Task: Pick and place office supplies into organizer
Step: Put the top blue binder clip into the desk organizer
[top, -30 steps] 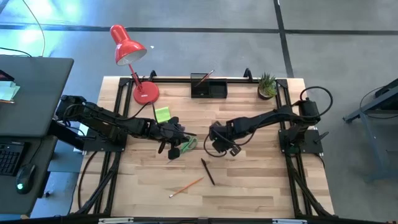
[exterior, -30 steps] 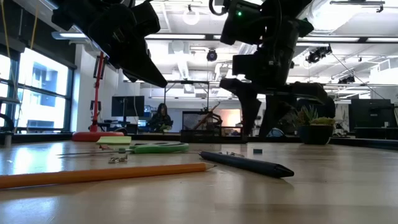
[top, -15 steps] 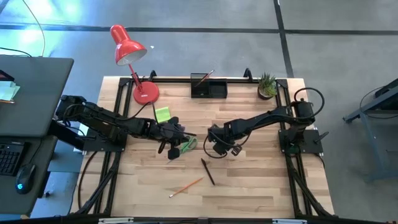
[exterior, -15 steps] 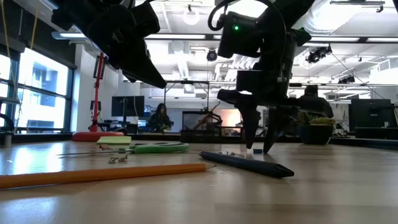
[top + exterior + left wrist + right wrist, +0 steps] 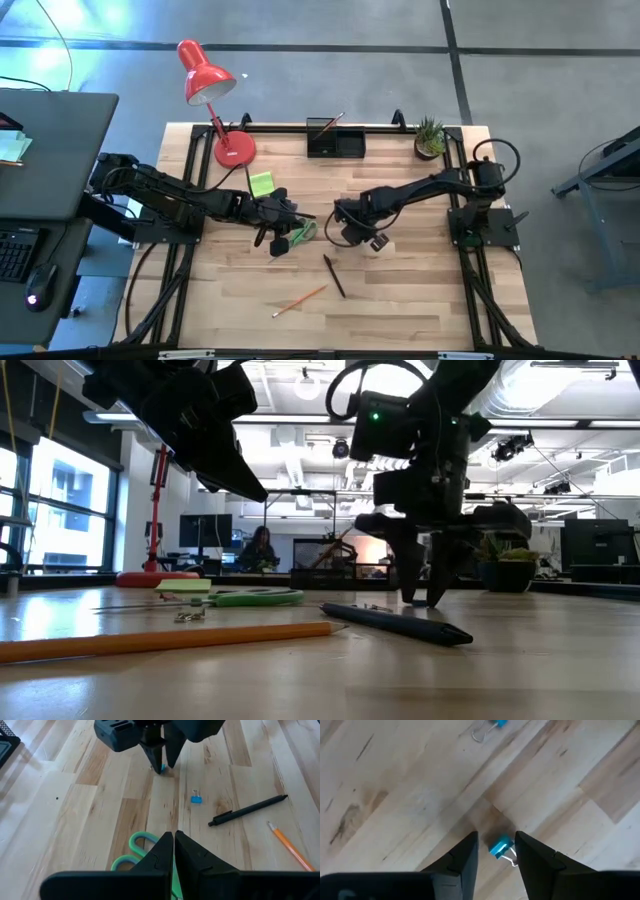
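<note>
My right gripper [image 5: 343,228] points down at mid-table, open, fingertips just above the wood [image 5: 422,598]. A small blue binder clip [image 5: 500,847] lies on the table between its two fingers, which are not closed on it; the left wrist view shows the same clip [image 5: 162,768]. My left gripper [image 5: 173,840] hangs shut and holding nothing above the green-handled scissors [image 5: 303,232]. A lime sticky-note pad [image 5: 261,184], a dark pen [image 5: 334,275] and an orange pencil [image 5: 300,299] lie loose on the table. The black organizer [image 5: 336,140] stands at the far edge.
A second blue clip [image 5: 196,799] lies close by, toward the pen. A red desk lamp [image 5: 215,100] stands at the far left and a small potted plant [image 5: 430,138] at the far right. Bare wood lies along the near edge.
My right gripper has come down toward the table, tipping steeper. Its fingertips now stand on either side of the blue clip. The clip and the other supplies have not moved.
</note>
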{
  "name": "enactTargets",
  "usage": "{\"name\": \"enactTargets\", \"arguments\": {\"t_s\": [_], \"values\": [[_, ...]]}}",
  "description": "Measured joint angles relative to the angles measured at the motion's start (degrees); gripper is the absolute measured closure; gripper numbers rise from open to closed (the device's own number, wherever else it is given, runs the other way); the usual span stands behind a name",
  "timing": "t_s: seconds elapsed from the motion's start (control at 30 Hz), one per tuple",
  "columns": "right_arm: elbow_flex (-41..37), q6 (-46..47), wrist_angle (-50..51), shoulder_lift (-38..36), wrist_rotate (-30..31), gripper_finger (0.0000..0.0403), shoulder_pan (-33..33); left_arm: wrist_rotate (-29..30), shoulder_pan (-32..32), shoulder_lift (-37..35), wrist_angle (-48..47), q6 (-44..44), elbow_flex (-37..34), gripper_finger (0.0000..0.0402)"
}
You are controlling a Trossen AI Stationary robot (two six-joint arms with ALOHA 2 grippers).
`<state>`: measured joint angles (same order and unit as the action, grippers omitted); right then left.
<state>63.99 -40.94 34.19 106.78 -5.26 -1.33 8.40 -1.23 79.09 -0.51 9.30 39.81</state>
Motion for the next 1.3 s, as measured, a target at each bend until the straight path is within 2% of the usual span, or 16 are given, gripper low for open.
{"name": "enactTargets", "arguments": {"t_s": [0.5,1.03,1.17,1.3], "values": [[0.0,2.54,1.88,-0.04,-1.19,0.0392,0.57,0.0,0.0,0.0,-0.02,0.0,0.0,0.0396],[5.84,6.04,8.41,0.15,-0.46,0.0402,0.57,0.0,0.0,0.0,-0.02,0.0,0.0,0.0396],[7.97,3.45,8.04,0.13,4.88,0.0402,1.14,0.0,0.02,0.0,0.0,0.02,0.0,0.0396],[9.98,-1.65,1.92,0.07,9.27,0.0403,5.02,0.0,0.02,0.01,0.4,0.01,0.0,0.0396]]}}
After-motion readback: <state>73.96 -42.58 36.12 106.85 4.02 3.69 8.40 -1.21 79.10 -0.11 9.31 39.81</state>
